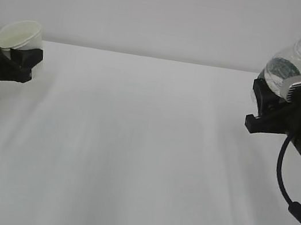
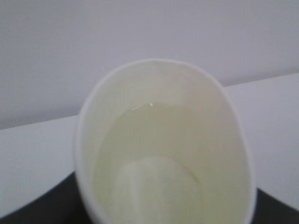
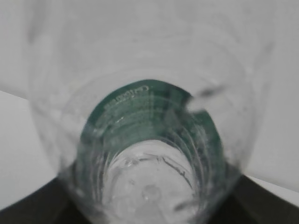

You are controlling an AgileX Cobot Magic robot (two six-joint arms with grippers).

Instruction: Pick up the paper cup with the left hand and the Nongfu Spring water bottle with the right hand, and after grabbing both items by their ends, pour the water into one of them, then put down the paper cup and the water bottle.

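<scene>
At the far left edge of the white table, the left hand is gripping the paper cup low on its body, jaws closed around it, tilting its open mouth toward the left. The left wrist view is showing the cup's cream inside. A wide bare stretch of tabletop is lying between the arms. At the right edge, the right hand is clamping the Nongfu Spring water bottle near its base, neck leaning up and right, uncapped.
</scene>
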